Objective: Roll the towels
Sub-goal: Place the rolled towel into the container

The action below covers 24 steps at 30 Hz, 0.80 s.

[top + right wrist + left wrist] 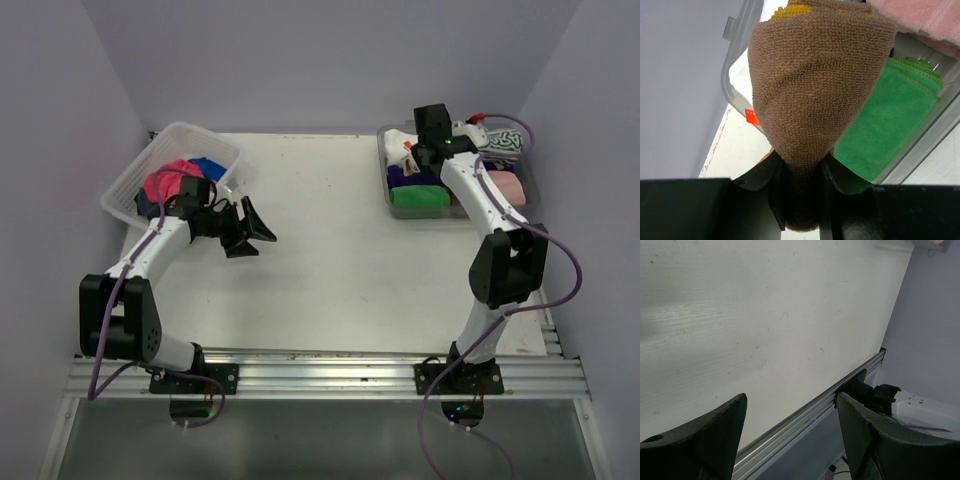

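Observation:
In the right wrist view my right gripper point(801, 195) is shut on a rolled brown towel point(815, 85) with a yellow edge, held just over the grey tray point(736, 50). A green towel point(890, 125) and a pink towel point(920, 15) lie in that tray behind it. From above, the right gripper point(410, 152) hovers over the tray's left end, by the green towel point(420, 198), a purple one point(404, 176), the pink one point(505, 186) and a striped one point(500, 141). My left gripper point(250, 228) stands open over bare table with nothing between its fingers point(715, 440).
A white lattice basket point(215, 140) at the back left holds loose pink point(168, 180) and blue point(208, 167) towels, just behind the left arm. An aluminium rail point(805, 412) runs along the table's near edge. Purple walls close in both sides.

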Each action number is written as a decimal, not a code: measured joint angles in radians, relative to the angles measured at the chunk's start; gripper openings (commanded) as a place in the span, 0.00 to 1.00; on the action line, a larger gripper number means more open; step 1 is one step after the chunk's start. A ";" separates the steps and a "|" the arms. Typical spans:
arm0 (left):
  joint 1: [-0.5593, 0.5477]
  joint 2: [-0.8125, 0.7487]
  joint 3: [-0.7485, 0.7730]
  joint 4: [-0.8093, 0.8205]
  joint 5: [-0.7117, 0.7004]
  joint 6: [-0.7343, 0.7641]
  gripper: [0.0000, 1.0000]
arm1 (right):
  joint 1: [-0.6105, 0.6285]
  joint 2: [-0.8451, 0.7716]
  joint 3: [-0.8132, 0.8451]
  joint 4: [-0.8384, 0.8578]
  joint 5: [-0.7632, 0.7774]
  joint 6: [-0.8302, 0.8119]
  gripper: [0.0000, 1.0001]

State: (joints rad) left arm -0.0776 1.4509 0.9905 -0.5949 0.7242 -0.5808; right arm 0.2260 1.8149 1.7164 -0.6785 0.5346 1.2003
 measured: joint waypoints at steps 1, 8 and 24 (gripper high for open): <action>0.000 0.000 0.000 0.000 0.002 0.000 0.76 | -0.002 0.021 0.014 -0.009 0.002 0.020 0.00; 0.006 0.011 -0.005 -0.001 0.006 0.000 0.76 | -0.009 0.135 0.051 -0.035 -0.002 0.120 0.00; 0.012 0.032 -0.007 -0.001 0.006 0.001 0.75 | -0.018 0.299 0.124 -0.098 -0.002 0.291 0.05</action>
State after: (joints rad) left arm -0.0658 1.4834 0.9833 -0.5957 0.7303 -0.5800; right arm 0.2081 2.1143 1.8404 -0.7765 0.5327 1.4918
